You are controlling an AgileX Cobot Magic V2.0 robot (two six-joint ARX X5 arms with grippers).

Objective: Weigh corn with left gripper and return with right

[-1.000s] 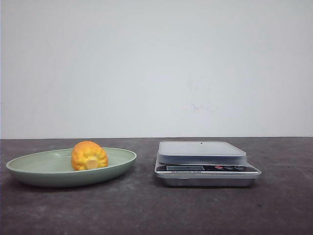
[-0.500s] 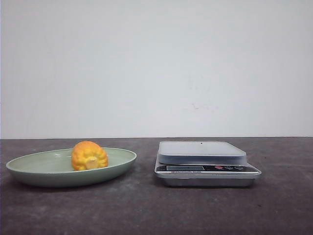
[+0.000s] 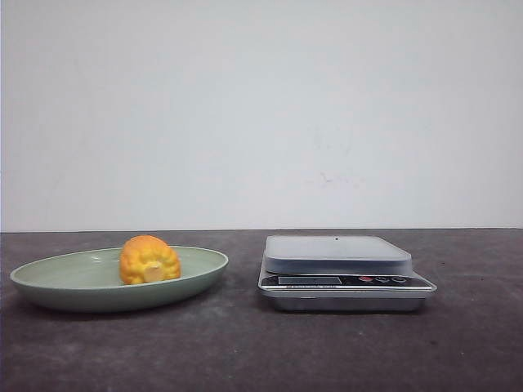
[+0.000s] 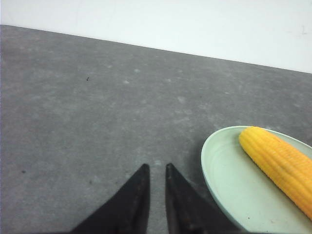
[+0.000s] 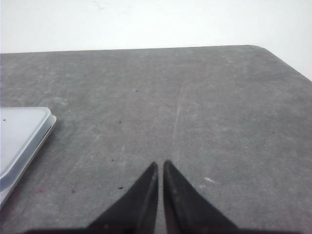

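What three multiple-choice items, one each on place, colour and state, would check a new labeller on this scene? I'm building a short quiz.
1. Where is the corn?
A. on the scale
B. in the plate
C. on the bare table

2. What colour is the plate?
A. pale green
B. red
C. black

3. How do the left gripper fingers stand?
A. spread wide around the corn
B. nearly together, holding nothing
C. clamped on the plate's rim

Key: 1 B, the front view shows the corn lying inside the plate, left of the scale. 2 A, both the front and left wrist views show a pale green dish. 3 B, the left wrist view shows only a thin gap between the tips, over bare table.
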